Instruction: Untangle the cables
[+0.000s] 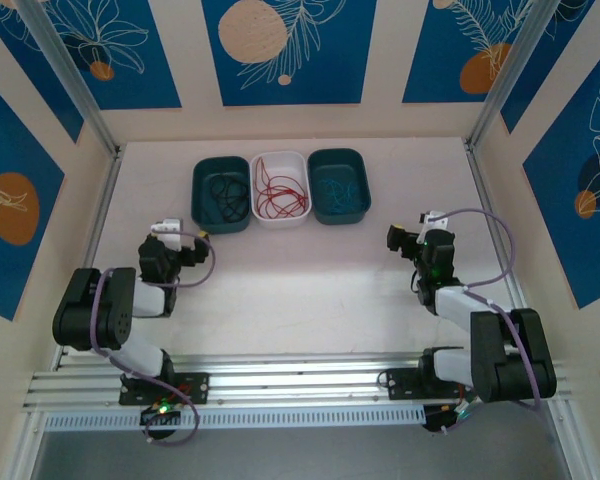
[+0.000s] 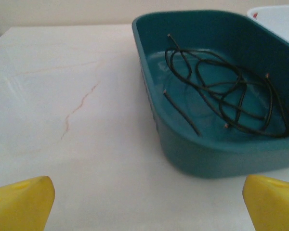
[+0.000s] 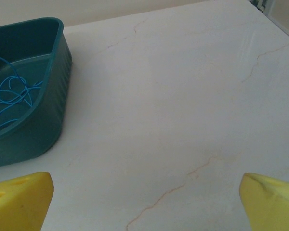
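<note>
The cables lie sorted in three bins at the far middle of the table. Black cables [image 1: 223,195] [image 2: 221,91] loop loosely in the left teal bin [image 1: 195,195] [image 2: 207,154]. Red cables [image 1: 280,195] fill the white bin [image 1: 255,190]. Thin blue cables [image 1: 337,190] [image 3: 9,96] rest in the right teal bin [image 1: 366,190] [image 3: 43,125]. My left gripper [image 1: 183,231] [image 2: 148,187] hovers open over bare table, near and left of the black cables' bin. Well right of the blue cables' bin, my right gripper [image 1: 415,228] [image 3: 145,180] is also open and holds nothing.
The pale marble-patterned table [image 1: 300,270] is walled on three sides by blue-patterned panels. A corner of the white bin [image 2: 279,19] shows beyond the left teal bin. Aluminium rails [image 1: 300,385] carry both arm bases at the near edge.
</note>
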You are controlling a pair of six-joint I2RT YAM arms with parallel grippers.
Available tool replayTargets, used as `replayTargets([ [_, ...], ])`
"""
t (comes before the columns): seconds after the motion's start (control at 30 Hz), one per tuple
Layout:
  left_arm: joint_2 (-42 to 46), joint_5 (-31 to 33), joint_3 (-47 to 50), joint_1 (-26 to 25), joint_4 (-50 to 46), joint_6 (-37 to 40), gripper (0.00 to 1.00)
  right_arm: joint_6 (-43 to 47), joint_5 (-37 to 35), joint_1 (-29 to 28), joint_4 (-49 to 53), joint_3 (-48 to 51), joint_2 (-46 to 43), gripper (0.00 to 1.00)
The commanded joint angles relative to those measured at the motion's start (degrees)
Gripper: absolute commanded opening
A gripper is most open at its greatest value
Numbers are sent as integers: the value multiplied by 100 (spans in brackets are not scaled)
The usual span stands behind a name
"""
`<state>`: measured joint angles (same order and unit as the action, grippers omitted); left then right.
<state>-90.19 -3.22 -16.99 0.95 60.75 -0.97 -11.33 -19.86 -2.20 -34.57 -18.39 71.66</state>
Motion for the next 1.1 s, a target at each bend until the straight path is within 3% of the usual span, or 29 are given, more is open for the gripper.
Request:
replayTargets([
  [0.0, 42, -96, -261, -37, -305, 18, 100, 183, 63, 35, -478, -58, 110, 99],
  [0.47, 37, -150, -214, -51, -217, 35, 100, 365, 675, 101, -1474, -397, 1572, 99],
  [0.57, 37, -183, -234, -51, -252, 52, 100, 627, 1826, 251, -1039, -602, 1559, 99],
  [0.63, 44, -192, -234, -51, -263, 61, 100, 550, 2195, 426, -1217, -532, 1575, 99],
  [0.9, 30, -770, -335, -51, -424, 279, 100, 590, 2030, 351, -1134, -554, 1556, 99],
  [1.07, 37, -615, -316, -56, -408, 224, 100, 604, 1984, 325, -1133, -556, 1555, 99],
])
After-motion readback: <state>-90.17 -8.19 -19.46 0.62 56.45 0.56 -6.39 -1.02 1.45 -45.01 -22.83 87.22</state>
